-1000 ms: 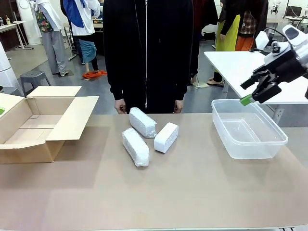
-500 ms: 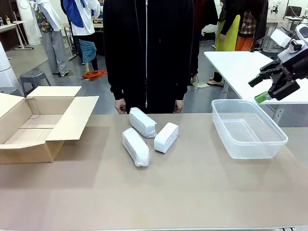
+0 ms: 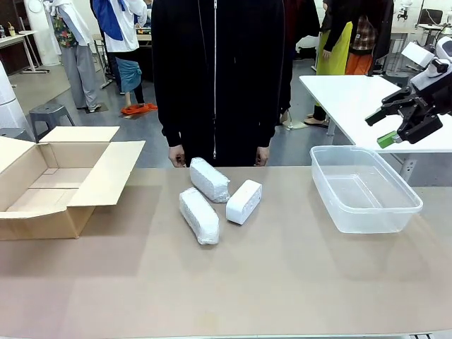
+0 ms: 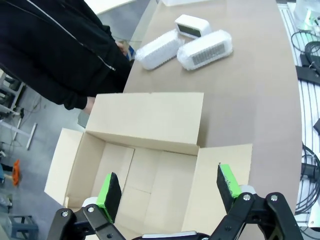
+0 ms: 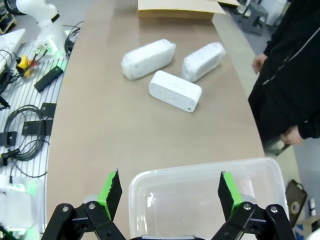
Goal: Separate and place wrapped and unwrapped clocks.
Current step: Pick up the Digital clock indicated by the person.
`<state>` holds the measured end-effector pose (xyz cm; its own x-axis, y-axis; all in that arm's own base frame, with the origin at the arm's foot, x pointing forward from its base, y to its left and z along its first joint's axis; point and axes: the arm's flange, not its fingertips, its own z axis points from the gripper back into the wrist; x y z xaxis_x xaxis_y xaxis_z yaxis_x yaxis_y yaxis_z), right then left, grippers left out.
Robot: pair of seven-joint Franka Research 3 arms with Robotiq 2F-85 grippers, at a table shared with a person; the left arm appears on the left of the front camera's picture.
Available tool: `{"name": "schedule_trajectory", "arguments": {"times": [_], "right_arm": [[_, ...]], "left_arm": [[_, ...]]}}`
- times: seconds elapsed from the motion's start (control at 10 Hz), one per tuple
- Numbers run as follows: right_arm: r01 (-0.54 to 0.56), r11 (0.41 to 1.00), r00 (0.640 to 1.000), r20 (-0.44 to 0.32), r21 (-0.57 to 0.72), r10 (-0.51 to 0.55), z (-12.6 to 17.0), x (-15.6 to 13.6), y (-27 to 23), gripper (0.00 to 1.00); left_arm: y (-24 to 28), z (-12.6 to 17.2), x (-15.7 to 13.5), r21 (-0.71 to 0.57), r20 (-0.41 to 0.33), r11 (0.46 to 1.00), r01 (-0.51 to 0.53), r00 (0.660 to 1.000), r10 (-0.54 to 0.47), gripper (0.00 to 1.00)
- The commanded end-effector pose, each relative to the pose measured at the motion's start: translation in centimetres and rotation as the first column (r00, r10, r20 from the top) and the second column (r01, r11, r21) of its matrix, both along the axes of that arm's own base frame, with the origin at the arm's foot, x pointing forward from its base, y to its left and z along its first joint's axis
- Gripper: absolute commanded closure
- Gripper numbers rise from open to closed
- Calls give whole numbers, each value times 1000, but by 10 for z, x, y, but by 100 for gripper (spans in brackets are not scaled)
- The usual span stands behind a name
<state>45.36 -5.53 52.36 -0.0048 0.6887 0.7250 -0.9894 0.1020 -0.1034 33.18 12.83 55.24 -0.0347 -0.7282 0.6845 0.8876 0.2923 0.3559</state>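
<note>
1. Bench [image 3: 282, 282]: nothing sorted yet.
2. Cardboard box [image 3: 42, 191], left: the left end effector [image 4: 168, 186] hangs over it, fully spread, empty.
3. Tub [image 3: 367, 220], right: the right end effector [image 3: 379, 129] has pulled back toward the upper right, fully spread, empty.
4. Near wrapped clock [image 3: 198, 215], far wrapped clock [image 3: 209, 179] and bare clock [image 3: 244, 201]: clustered at centre, unmoved.

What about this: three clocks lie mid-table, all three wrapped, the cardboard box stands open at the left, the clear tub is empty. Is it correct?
Not quite: only the far wrapped clock and the near wrapped clock are wrapped; the bare clock has no wrap, as the front view shows. The cardboard box is open at the left, the clear tub empty.
</note>
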Motion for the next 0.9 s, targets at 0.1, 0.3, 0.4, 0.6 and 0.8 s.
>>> {"name": "schedule_trajectory", "arguments": {"times": [0.1,0.3,0.4,0.6,0.8], "right_arm": [[0,1000,1000,0,0,0,0,0,0,0],[0,1000,1000,0,0,0,0,0,0,0],[0,1000,1000,0,0,0,0,0,0,0],[0,1000,1000,0,0,0,0,0,0,0],[0,1000,1000,0,0,0,0,0,0,0]], "left_arm": [[0,0,0,0,0,1000,0,1000,0,0],[0,0,0,0,0,1000,0,1000,0,0],[0,0,0,0,0,1000,0,1000,0,0],[0,0,0,0,0,1000,0,1000,0,0],[0,0,0,0,0,1000,0,1000,0,0]]}}
